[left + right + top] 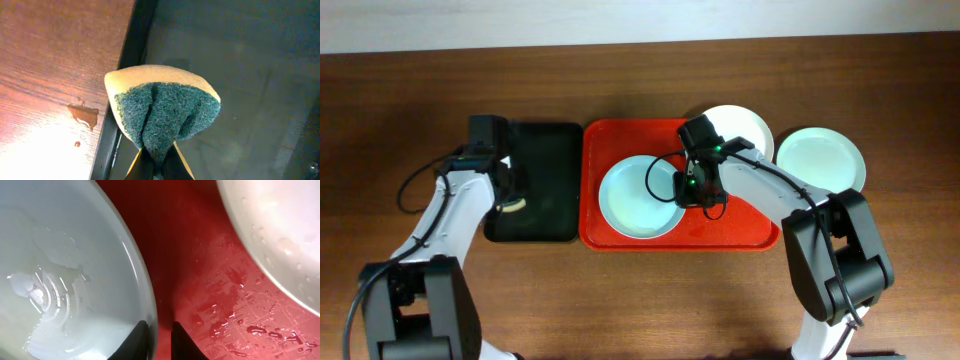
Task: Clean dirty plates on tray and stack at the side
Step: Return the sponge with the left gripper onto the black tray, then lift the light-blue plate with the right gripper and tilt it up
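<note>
Over the black tray (535, 180) the left pincer (157, 167) pinched a sponge (162, 112), while the right pincer (161, 337), a white plate (740, 128) just behind it, squeezed narrowly onto the rim of the pale blue plate (635, 200) on the red tray (740, 228).

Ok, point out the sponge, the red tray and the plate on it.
sponge (165, 112): left wrist view, green scouring face.
red tray (620, 140): overhead view, bare floor, upper-left corner.
pale blue plate (635, 200): overhead view, its middle.
</note>
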Available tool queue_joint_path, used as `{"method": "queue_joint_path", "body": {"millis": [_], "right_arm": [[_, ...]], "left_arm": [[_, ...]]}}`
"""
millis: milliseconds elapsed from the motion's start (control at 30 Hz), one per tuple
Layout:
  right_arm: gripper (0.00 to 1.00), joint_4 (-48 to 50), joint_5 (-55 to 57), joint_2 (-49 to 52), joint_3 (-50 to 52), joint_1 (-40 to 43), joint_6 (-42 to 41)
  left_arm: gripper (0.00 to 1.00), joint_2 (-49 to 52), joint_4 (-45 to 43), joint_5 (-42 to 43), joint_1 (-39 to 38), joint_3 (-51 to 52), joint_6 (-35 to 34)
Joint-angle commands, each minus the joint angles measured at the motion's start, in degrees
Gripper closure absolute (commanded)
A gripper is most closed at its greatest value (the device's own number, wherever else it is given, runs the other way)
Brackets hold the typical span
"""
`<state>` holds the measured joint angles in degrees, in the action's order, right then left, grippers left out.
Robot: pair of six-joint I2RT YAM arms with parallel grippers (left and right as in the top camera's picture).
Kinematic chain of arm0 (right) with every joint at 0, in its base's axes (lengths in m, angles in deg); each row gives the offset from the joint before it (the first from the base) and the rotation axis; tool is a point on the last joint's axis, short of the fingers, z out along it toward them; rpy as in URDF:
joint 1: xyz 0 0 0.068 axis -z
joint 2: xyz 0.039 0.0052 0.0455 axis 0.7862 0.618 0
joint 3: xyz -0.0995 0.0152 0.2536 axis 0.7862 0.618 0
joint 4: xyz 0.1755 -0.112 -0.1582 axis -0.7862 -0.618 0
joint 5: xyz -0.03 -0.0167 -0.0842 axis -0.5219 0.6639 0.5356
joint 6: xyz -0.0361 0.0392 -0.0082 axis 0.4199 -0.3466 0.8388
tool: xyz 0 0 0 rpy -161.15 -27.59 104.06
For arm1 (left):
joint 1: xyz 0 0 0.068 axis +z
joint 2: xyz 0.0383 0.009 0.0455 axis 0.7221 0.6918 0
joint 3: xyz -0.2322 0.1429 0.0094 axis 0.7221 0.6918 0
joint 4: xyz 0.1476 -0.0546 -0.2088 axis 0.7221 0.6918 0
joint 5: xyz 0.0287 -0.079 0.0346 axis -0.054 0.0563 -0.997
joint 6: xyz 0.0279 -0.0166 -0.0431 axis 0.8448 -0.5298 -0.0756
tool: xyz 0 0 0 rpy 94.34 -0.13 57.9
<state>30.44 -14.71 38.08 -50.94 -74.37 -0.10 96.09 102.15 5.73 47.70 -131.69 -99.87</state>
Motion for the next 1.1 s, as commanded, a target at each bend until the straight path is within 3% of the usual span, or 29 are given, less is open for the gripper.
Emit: {"method": "queue_joint_path", "body": {"millis": [0,633,833,1067], "right_arm": [[0.93,0.48,0.5,-0.85,0.42,0.0,-1.55],[0.96,-11.28,-9.99,-5.25,-15.43,0.5,-1.57],[0.96,-3.1,-8.26,-4.7,-16.02,-1.36,-7.98],[0.96,8.61,2.45,-2.45,-16.02,-7.5,-12.15]], "left_arm": [[1.0,0.55,0.09,2.58,0.57,1.36,-1.29],[1.0,0.55,0.24,2.58,0.57,1.36,-1.33],[1.0,0.55,0.24,2.6,0.57,1.36,-1.36],[1.0,0.55,0.26,2.6,0.57,1.36,-1.33]]}}
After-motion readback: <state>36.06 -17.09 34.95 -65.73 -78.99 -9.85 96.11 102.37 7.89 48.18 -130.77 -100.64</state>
